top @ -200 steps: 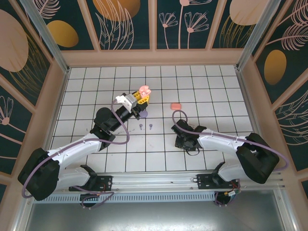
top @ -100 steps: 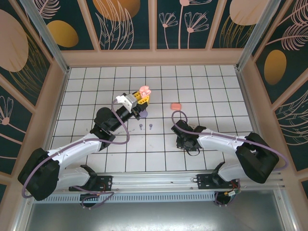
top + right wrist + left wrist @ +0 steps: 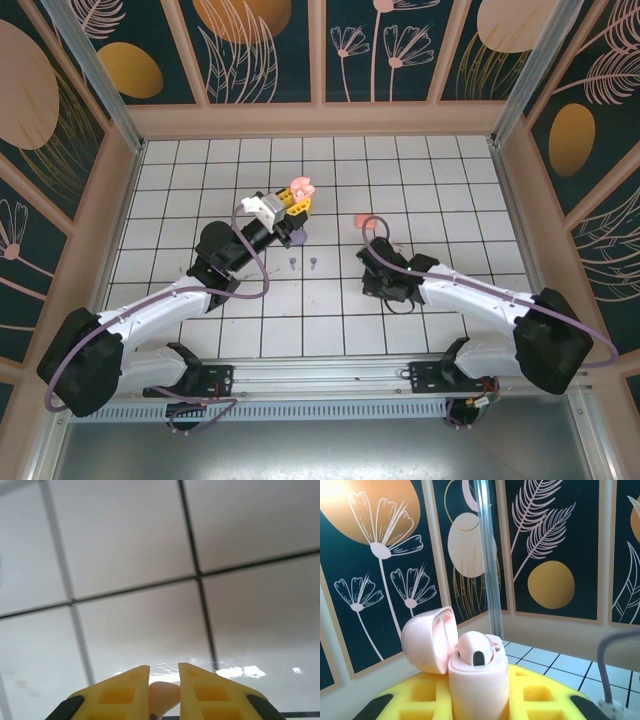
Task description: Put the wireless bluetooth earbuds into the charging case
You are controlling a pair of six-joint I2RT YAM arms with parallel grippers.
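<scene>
Worktop (image 3: 200, 180): white-tiled, walled by floral panels (image 3: 265, 50).
Left claw (image 3: 295, 205): clamped on pink charging case (image 3: 479, 680), lid open.
Right claw (image 3: 164, 671): pinched on salmon-pink earbud (image 3: 162, 696).

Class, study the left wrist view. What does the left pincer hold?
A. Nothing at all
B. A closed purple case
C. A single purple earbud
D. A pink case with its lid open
D: the left pincer grips a pink case upright between its yellow fingers, and the case's lid is swung back, open.
</scene>
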